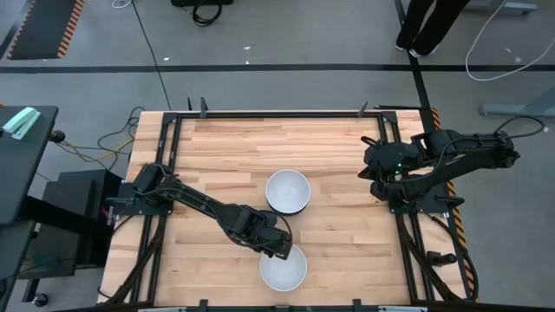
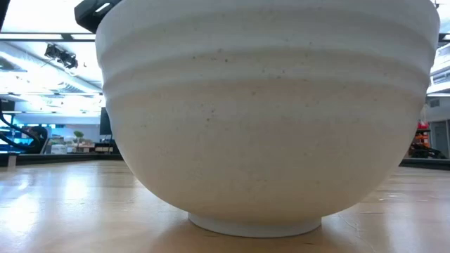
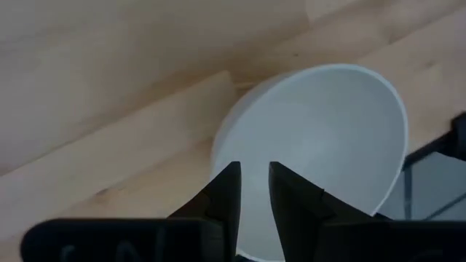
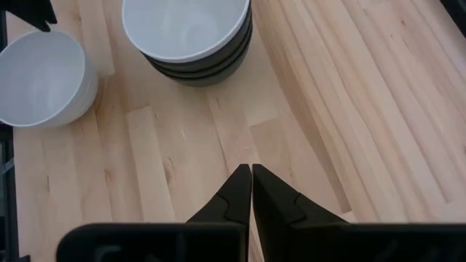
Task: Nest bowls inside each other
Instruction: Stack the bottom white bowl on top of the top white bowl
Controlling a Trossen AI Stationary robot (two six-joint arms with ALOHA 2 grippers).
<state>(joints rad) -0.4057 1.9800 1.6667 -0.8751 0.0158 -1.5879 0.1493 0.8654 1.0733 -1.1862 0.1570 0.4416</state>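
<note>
A lone white bowl (image 1: 284, 270) sits on its foot near the table's near edge and fills the low view (image 2: 267, 126). A second white bowl (image 1: 288, 191) tops a stack of black bowls (image 4: 200, 69) at mid-table. My left gripper (image 1: 279, 246) hovers at the lone bowl's far rim. In the left wrist view its fingers (image 3: 253, 185) stand a narrow gap apart over the white bowl (image 3: 328, 145). My right gripper (image 4: 251, 178) is shut and waits by the table's right edge (image 1: 377, 169), touching nothing. My left gripper comes down from above at the lone white bowl's far rim (image 3: 216, 164). One finger (image 3: 227, 193) covers the rim line and the other (image 3: 291, 196) is over the bowl's inside. I cannot tell whether either finger touches the bowl, which stands on the table.
The bare wooden tabletop (image 1: 217, 147) spreads around both bowl groups. A black metal frame (image 1: 277, 113) runs along the table's edges. Cables and a dark stand lie off the left side. A person's legs (image 1: 429, 26) show beyond the far right corner.
</note>
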